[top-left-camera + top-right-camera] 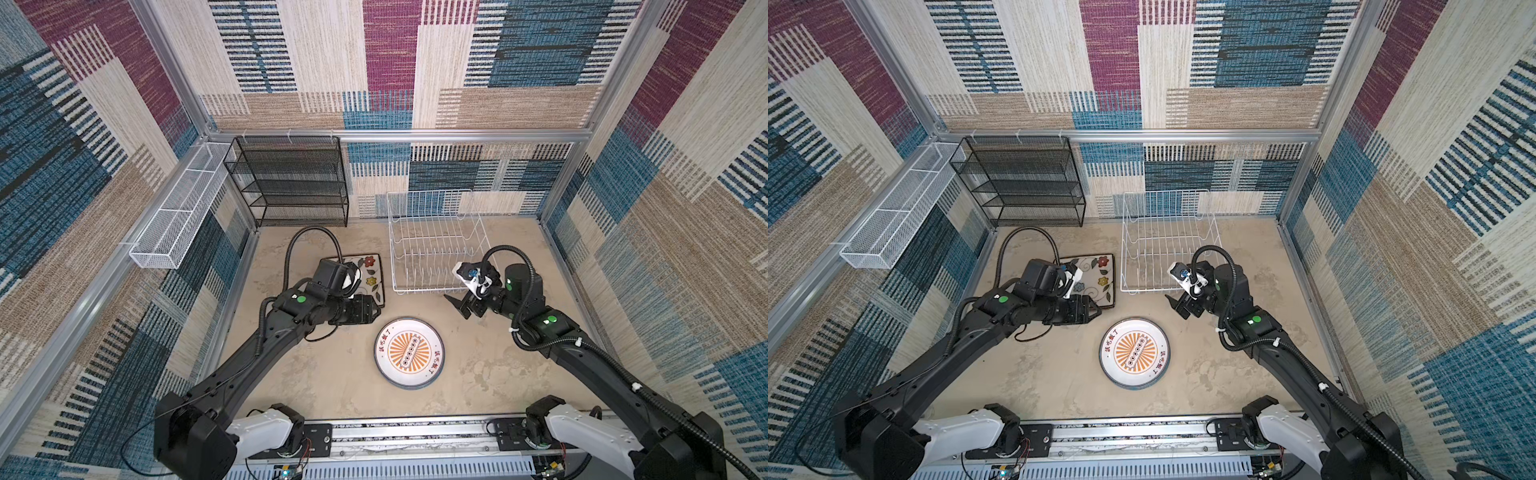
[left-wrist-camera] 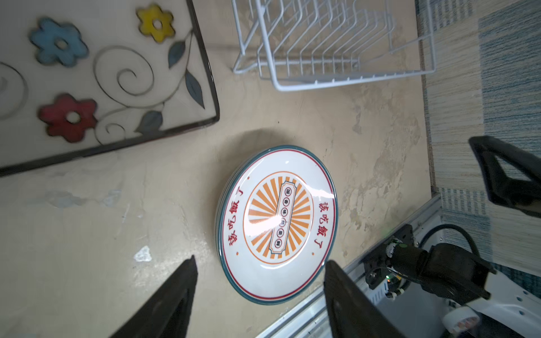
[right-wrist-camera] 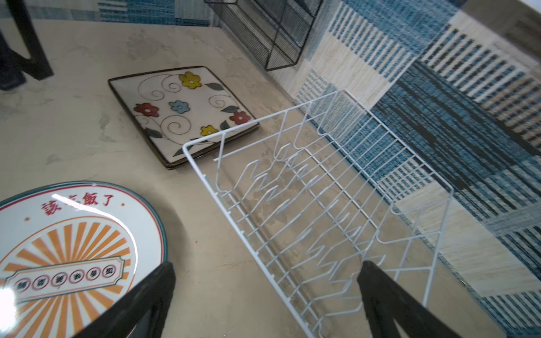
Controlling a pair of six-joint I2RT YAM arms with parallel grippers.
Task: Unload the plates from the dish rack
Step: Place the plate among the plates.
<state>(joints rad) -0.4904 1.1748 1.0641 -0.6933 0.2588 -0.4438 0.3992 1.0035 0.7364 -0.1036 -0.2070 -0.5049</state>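
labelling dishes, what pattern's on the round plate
Round plate: orange sunburst, red lettering, teal rim; left wrist view.

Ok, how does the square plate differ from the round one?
The square plate has a cream face with coloured flowers and swirls; the round plate is white with an orange sunburst centre and red characters. The square plate lies beside the dish rack, partly under the left arm in both top views; the round plate lies nearer the robot's base, uncovered. Both lie flat, face up, outside the rack.
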